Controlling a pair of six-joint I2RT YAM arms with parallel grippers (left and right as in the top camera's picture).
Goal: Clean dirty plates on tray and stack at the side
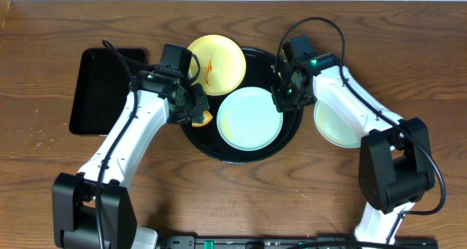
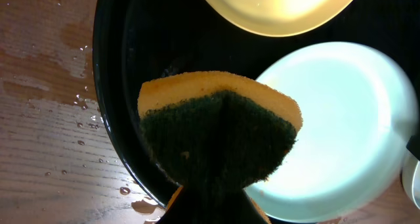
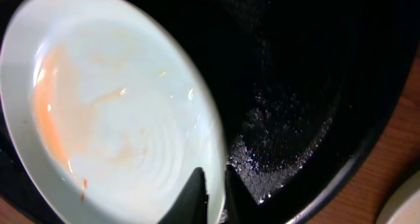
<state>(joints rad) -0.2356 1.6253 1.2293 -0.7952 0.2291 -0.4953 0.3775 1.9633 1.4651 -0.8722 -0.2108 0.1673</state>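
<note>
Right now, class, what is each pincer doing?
Left pincer: closed, holding the sponge.
Right pincer: closed on the rim of the light blue plate.

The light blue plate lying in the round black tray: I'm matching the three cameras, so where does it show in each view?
Overhead: light blue plate at picture centre, lower right in the round black tray.
Left wrist: plate at right, behind the held sponge.
Right wrist: plate fills the left half, faint orange smear; the right hand straddles its rim at the bottom edge.
Shared landmark: the tray's black floor beside the plate.
</note>
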